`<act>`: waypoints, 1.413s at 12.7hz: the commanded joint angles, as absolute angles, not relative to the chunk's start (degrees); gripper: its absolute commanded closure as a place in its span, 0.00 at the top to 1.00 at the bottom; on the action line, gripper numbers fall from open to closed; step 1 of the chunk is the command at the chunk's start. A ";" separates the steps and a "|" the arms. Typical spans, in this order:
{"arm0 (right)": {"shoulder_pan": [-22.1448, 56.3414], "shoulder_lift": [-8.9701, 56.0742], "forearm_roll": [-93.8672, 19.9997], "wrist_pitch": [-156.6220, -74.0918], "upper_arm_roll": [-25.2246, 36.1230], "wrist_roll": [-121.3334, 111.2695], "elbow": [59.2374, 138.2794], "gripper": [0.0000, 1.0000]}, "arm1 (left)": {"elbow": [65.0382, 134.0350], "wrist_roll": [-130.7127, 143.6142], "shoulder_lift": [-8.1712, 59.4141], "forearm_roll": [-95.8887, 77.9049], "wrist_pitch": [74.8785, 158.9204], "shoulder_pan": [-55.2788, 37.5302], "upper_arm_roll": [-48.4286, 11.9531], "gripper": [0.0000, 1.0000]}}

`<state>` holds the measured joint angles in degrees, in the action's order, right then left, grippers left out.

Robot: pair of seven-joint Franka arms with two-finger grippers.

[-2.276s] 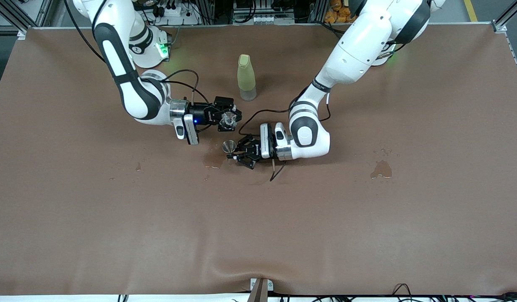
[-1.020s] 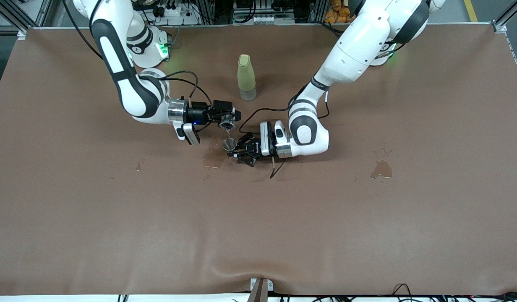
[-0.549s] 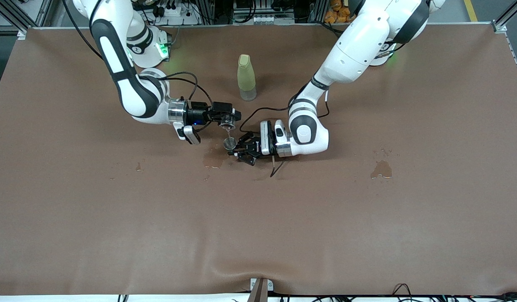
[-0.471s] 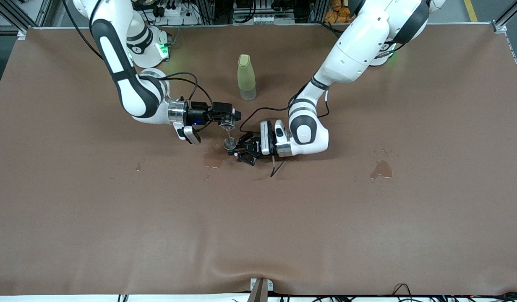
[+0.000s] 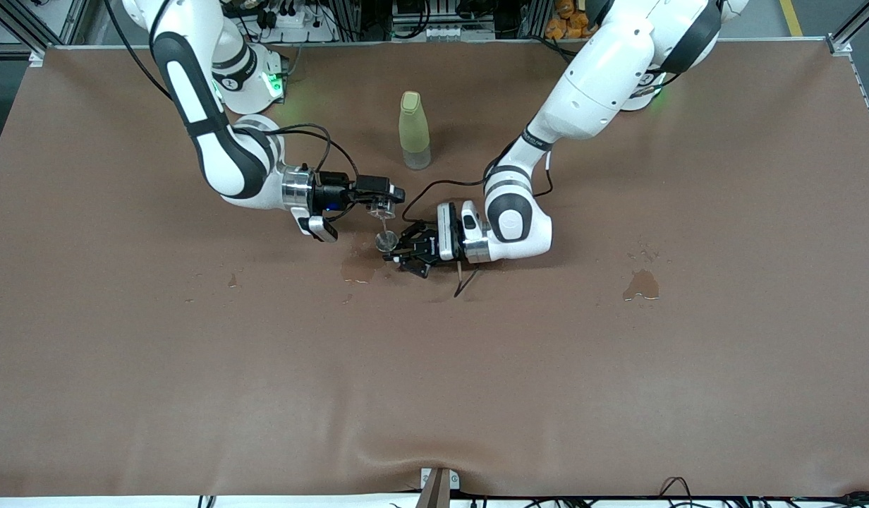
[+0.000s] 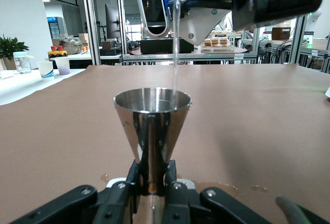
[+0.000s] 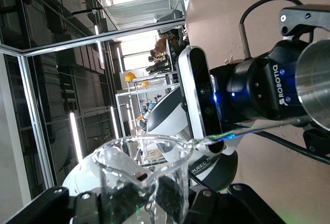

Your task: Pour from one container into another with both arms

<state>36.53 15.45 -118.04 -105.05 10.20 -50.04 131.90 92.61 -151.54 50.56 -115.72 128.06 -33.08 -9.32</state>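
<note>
Right gripper pinches tilted glass cup above the jigger, itself clamped by left gripper. Recommendation: keep stream centred within rim; tilt gradually.

Both arms are glossy white shells with black joint bands and silver wrist rings. Each ends in a black hand, the left hand and right hand, marked ROBOTIQ, trailing black cables. Green lights glow at the bases.
</note>
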 commanded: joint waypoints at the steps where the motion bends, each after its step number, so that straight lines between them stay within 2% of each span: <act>1: 36.48 13.80 -119.18 -105.82 10.19 -45.72 132.37 0.00 | 94.04 -152.75 49.22 -117.86 128.41 -33.31 -9.40 0.00; 11: 35.60 13.89 -118.22 -105.47 10.46 -40.24 131.05 0.00 | 94.66 -152.67 48.96 -117.95 128.41 -33.13 -9.49 0.00; 14: 31.48 13.27 -112.43 -103.55 10.46 -49.98 130.35 0.00 | 95.27 -152.32 48.17 -118.30 128.41 -32.70 -9.49 0.00; 18: 22.44 13.36 -100.23 -99.49 10.55 -72.26 127.89 0.00 | 100.00 -150.12 42.29 -117.95 128.41 -29.54 -9.32 0.00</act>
<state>26.93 14.58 -105.57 -100.27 11.14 -62.86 128.64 94.59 -150.60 48.19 -116.30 128.06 -31.51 -9.20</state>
